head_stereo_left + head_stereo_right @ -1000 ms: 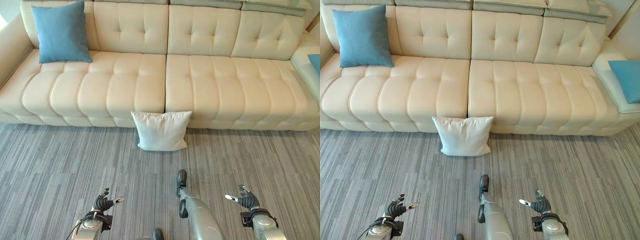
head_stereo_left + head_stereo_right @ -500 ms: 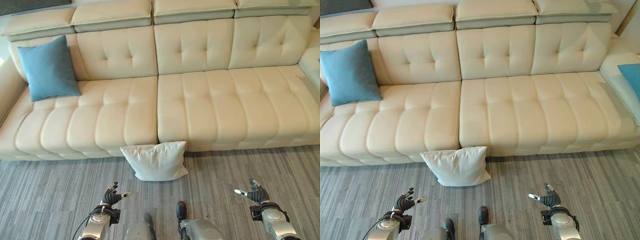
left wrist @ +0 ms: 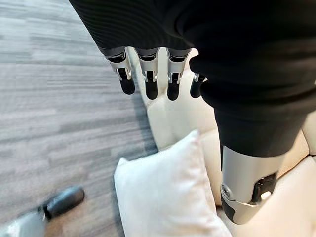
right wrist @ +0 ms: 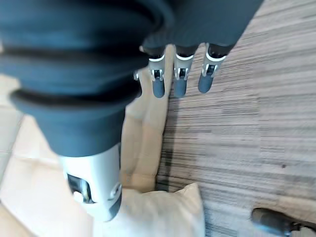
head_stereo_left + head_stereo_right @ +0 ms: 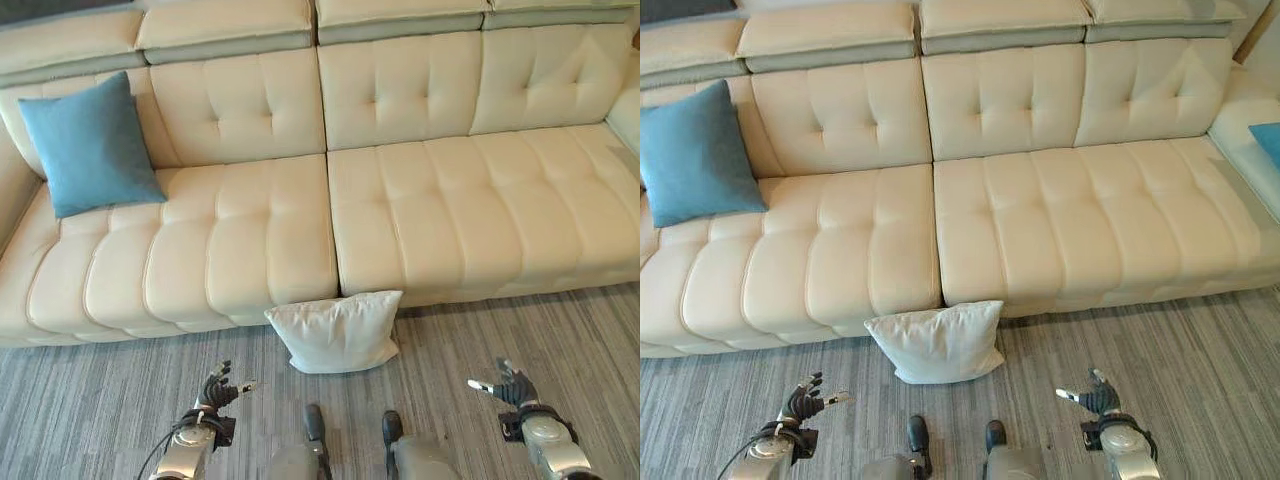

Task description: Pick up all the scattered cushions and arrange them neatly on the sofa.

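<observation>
Grey striped carpet [image 5: 120, 400] runs along the foot of a long cream tufted sofa [image 5: 420, 200], and right at the seam between its two seats a white cushion [image 5: 338, 332] leans against the sofa front, its base on the floor. That's the one to collect. Up at ten o'clock a blue cushion [image 5: 90, 145] already stands against the backrest, and another blue cushion's corner [image 5: 1270, 140] peeks in at two o'clock on the side section. Left hand [image 5: 215, 392] hovers at seven o'clock from the white cushion, fingers loosely spread, empty; right hand [image 5: 505, 382] at four o'clock, equally relaxed and empty. Looks like the approach step: next both hands need to reach forward, flank the cushion and squeeze it for the lift.
</observation>
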Tool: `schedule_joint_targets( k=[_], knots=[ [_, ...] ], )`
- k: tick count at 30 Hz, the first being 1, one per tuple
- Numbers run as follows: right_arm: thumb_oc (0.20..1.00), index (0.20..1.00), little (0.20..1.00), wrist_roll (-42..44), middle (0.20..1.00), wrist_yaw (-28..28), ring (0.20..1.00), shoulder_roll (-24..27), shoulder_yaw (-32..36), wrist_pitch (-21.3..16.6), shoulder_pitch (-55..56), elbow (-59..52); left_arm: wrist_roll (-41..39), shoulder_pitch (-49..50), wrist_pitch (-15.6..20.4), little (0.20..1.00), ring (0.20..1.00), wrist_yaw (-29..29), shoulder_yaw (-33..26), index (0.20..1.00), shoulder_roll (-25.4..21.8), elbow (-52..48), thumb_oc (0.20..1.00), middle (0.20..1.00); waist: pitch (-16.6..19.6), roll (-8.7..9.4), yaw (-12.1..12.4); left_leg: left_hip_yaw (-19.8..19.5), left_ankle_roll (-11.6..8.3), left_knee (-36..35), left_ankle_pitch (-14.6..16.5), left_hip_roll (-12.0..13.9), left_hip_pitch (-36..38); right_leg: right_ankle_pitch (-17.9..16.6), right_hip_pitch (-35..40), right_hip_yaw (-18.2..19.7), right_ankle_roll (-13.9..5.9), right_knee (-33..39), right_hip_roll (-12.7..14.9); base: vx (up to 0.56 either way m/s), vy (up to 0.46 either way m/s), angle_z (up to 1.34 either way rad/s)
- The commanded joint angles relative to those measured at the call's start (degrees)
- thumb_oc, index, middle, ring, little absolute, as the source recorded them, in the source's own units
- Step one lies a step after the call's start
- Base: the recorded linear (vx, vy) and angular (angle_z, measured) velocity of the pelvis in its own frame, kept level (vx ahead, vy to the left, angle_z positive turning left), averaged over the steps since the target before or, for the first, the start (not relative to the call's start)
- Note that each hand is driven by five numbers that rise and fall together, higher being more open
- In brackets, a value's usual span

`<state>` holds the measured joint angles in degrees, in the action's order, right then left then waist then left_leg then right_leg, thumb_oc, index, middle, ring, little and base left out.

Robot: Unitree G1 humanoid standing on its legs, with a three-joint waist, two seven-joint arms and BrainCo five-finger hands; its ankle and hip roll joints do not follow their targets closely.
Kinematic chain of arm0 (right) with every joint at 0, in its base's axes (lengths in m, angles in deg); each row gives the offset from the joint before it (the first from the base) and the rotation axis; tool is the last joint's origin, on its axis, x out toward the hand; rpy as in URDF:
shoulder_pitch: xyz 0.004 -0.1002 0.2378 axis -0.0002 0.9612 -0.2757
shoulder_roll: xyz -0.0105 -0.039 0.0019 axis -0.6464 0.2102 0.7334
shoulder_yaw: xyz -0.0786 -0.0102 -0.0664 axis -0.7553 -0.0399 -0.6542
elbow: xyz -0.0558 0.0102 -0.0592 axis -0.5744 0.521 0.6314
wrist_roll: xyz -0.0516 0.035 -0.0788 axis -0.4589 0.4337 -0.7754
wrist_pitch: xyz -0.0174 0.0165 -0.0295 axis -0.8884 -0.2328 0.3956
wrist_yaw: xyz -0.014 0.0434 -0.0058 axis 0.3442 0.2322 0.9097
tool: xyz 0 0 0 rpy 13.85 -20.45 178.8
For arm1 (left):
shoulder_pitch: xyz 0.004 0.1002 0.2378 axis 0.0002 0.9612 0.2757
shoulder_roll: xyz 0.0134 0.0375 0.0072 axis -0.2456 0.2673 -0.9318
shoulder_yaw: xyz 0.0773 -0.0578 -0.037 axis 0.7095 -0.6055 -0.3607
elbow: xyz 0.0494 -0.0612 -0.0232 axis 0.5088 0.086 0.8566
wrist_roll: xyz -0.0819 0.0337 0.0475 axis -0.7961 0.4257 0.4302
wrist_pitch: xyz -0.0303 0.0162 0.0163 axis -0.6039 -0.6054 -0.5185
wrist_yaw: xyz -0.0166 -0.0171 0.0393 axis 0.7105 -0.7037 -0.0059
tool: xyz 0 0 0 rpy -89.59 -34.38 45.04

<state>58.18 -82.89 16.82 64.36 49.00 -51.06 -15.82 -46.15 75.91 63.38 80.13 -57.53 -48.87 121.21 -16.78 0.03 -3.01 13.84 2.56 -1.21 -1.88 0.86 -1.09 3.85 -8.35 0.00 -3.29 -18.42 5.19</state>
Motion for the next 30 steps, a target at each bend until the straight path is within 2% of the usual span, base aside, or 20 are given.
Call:
schedule_joint_targets(
  k=[1,3,5,6,7,8,9,11,12,13,17,18,19,20,21,22,25,27,30],
  knots=[
    [1.000,1.000,1.000,-0.54,1.000,-0.12,1.000,0.19,-2.40,-1.27,-1.14,-2.13,0.09,0.92,1.99,1.000,1.000,-1.44,-1.70,1.000,-2.81,-1.75,1.000,1.000,0.62,1.48,0.70,-2.58,-1.91,10.97,8.74,1.10,-2.60,-4.84,-2.25,-1.53,-3.84,-1.58,5.65,0.13,0.152,-0.35],
    [1.000,1.000,1.000,-0.46,1.000,-0.17,1.000,0.24,-2.51,-1.26,-1.30,-2.27,-0.14,1.08,2.04,1.000,1.000,-1.58,-2.04,1.000,-2.80,-1.70,1.000,1.000,0.51,1.45,0.56,-2.62,-1.86,10.44,9.06,0.75,-1.79,-4.78,-3.14,-2.55,-3.87,-0.19,5.22,0.14,0.062,-0.17],
    [1.000,1.000,1.000,-0.21,1.000,-0.01,1.000,0.52,-2.97,-1.33,-1.78,-2.21,-0.73,0.74,2.29,1.000,1.000,-1.72,-2.18,1.000,-2.59,-0.85,1.000,1.000,0.22,1.61,0.00,-2.98,-1.89,9.55,9.71,0.01,-0.51,-5.13,-4.63,-4.21,-4.04,4.34,4.04,0.21,-0.027,-0.11],
    [1.000,1.000,1.000,0.01,1.000,-0.18,1.000,0.87,-2.49,-1.51,-0.93,-1.88,-1.02,0.08,2.39,1.000,1.000,-1.89,-1.95,1.000,-2.67,0.22,1.000,1.000,0.17,2.17,-0.34,-4.13,-2.33,10.42,10.78,-0.82,-0.21,-5.15,-3.90,-5.03,-4.68,9.79,4.53,0.20,-0.064,-0.11],
    [1.000,1.000,1.000,0.00,1.000,-0.18,1.000,0.84,-2.49,-1.51,-0.94,-1.89,-1.02,0.06,2.39,1.000,1.000,-1.89,-1.95,1.000,-2.69,0.22,1.000,1.000,0.30,2.24,-0.39,-4.16,-2.32,10.35,10.60,-0.89,-0.39,-5.32,-4.01,-5.05,-4.68,9.97,4.60,0.17,-0.115,0.13],
    [1.000,1.000,1.000,-0.22,1.000,-0.34,1.000,1.04,-2.43,-1.31,-0.67,-2.09,-1.69,-0.13,2.23,1.000,1.000,-2.05,-2.08,1.000,-2.45,-0.60,1.000,1.000,-0.41,2.87,-0.29,-4.68,-2.33,13.12,11.90,-1.15,-1.46,-5.63,-5.18,-3.72,-4.33,7.58,4.36,0.03,-0.060,0.42],
    [1.000,1.000,1.000,-0.22,1.000,-0.34,1.000,1.01,-2.43,-1.31,-0.68,-2.09,-1.69,-0.13,2.23,1.000,1.000,-2.05,-2.09,1.000,-2.47,-0.60,1.000,1.000,-0.23,2.96,-0.32,-4.67,-2.32,13.06,11.73,-1.23,-1.69,-5.77,-5.38,-3.71,-4.32,7.69,4.43,0.02,-0.116,0.65],
    [1.000,1.000,1.000,-0.06,1.000,-1.21,1.000,2.16,-3.19,-1.52,-2.15,-2.39,-3.54,-1.95,3.21,1.000,1.000,-3.13,-2.07,1.000,-2.59,-0.96,1.000,1.000,-2.10,3.64,-0.01,-5.15,-2.92,19.48,13.31,-0.08,-6.58,-4.99,-7.20,-4.74,-3.02,4.49,4.68,-0.04,-0.164,0.54],
    [1.000,1.000,1.000,-0.05,1.000,-1.21,1.000,2.16,-3.19,-1.53,-2.17,-2.38,-3.54,-1.96,3.22,1.000,1.000,-3.13,-2.08,1.000,-2.59,-0.95,1.000,1.000,-2.05,3.62,-0.05,-5.19,-2.92,19.55,13.33,-0.07,-6.68,-4.97,-7.28,-4.77,-3.02,4.46,4.69,-0.05,-0.218,0.56],
    [1.000,1.000,1.000,-0.36,1.000,-1.80,1.000,3.19,-3.58,-1.72,-3.21,-3.48,-4.40,-3.07,3.60,1.000,1.000,-3.70,-2.19,1.000,-2.91,-0.93,1.000,1.000,-2.75,3.88,0.22,-6.19,-3.67,23.02,12.50,0.67,-10.14,-4.48,-8.61,-5.76,-2.26,3.03,4.90,-0.02,-0.110,0.43],
    [1.000,1.000,1.000,-2.50,1.000,-3.15,1.000,5.06,-6.48,-2.66,-7.28,-4.64,-5.64,-6.64,4.63,1.000,1.000,-5.48,-1.80,1.000,-4.04,-0.77,1.000,1.000,-3.85,4.15,0.55,-7.17,-4.40,24.98,12.29,1.69,-14.93,-3.52,-12.53,-6.69,-1.59,1.11,4.88,-0.04,-0.136,0.27],
    [1.000,1.000,1.000,-3.40,1.000,-3.91,1.000,5.83,-7.87,-2.76,-9.17,-4.66,-6.58,-8.32,5.17,1.000,1.000,-6.34,-1.54,1.000,-4.41,-0.52,1.000,1.000,-4.37,3.81,0.83,-7.59,-4.84,25.94,14.03,2.41,-15.66,-1.89,-13.53,-6.66,-1.90,-0.26,4.36,-0.06,-0.079,0.26],
    [1.000,1.000,1.000,-3.39,1.000,-3.92,1.000,5.81,-7.84,-2.80,-9.36,-4.61,-6.59,-8.50,5.20,1.000,1.000,-6.35,-1.58,1.000,-4.44,-0.48,1.000,1.000,-4.38,4.25,0.63,-7.17,-4.50,25.76,12.50,2.02,-16.54,-3.30,-14.13,-6.92,-1.44,0.40,4.84,-0.01,-0.088,0.10],
    [1.000,1.000,1.000,-4.38,1.000,-5.30,1.000,6.65,-10.39,-2.94,-14.00,-3.77,-8.26,-12.06,6.03,1.000,1.000,-7.70,-0.86,1.000,-5.01,1.36,1.000,1.000,-5.46,3.78,0.92,-7.81,-4.97,27.67,14.13,2.68,-19.37,-1.48,-17.33,-6.62,-1.67,-1.97,4.23,-0.12,-0.077,0.03],
    [1.000,1.000,1.000,-3.98,1.000,-6.85,1.000,7.19,-12.22,-2.75,-18.93,-1.48,-10.62,-15.61,6.89,1.000,1.000,-9.13,-0.16,1.000,-5.67,2.64,1.000,1.000,-6.49,3.77,0.80,-7.65,-4.94,29.65,14.40,2.53,-23.81,-1.23,-21.82,-6.17,-1.44,-3.70,4.04,-0.04,-0.072,-0.01],
    [1.000,1.000,1.000,-3.96,1.000,-6.86,1.000,7.17,-12.27,-2.79,-19.05,-1.38,-10.64,-15.69,6.92,1.000,1.000,-9.12,-0.18,1.000,-5.68,2.71,1.000,1.000,-6.40,3.77,0.78,-7.64,-4.93,29.77,14.44,2.54,-24.03,-1.20,-22.03,-6.15,-1.44,-3.80,4.04,-0.11,-0.036,-0.07],
    [1.000,1.000,1.000,-1.13,1.000,-9.27,1.000,7.35,-13.68,-2.83,-27.06,3.32,-13.38,-22.01,7.54,1.000,1.000,-10.57,1.29,1.000,-7.43,6.35,1.000,1.000,-7.48,3.73,-0.04,-7.39,-4.88,34.45,15.39,3.22,-32.87,-1.03,-30.49,-5.05,-1.15,-7.09,3.81,-0.11,-0.011,0.00],
    [1.000,1.000,1.000,3.36,1.000,-11.96,1.000,8.39,-13.30,-3.14,-34.60,8.41,-14.54,-28.67,7.78,1.000,1.000,-11.33,2.88,1.000,-10.50,8.65,1.000,1.000,-8.64,3.33,-0.97,-7.27,-4.74,38.89,16.29,3.95,-42.13,-0.54,-39.53,-3.98,-0.84,-11.12,3.70,-0.15,-0.002,-0.07],
    [1.000,1.000,1.000,7.94,1.000,-13.97,1.000,10.11,-12.75,-3.56,-41.98,12.73,-15.52,-34.70,8.00,1.000,1.000,-12.06,4.44,1.000,-12.70,11.02,1.000,1.000,-8.67,2.72,-1.80,-7.55,-4.70,43.17,17.09,4.34,-51.97,-0.58,-48.55,-2.45,-0.74,-14.34,3.45,-0.08,-0.007,-0.05]
  ],
)
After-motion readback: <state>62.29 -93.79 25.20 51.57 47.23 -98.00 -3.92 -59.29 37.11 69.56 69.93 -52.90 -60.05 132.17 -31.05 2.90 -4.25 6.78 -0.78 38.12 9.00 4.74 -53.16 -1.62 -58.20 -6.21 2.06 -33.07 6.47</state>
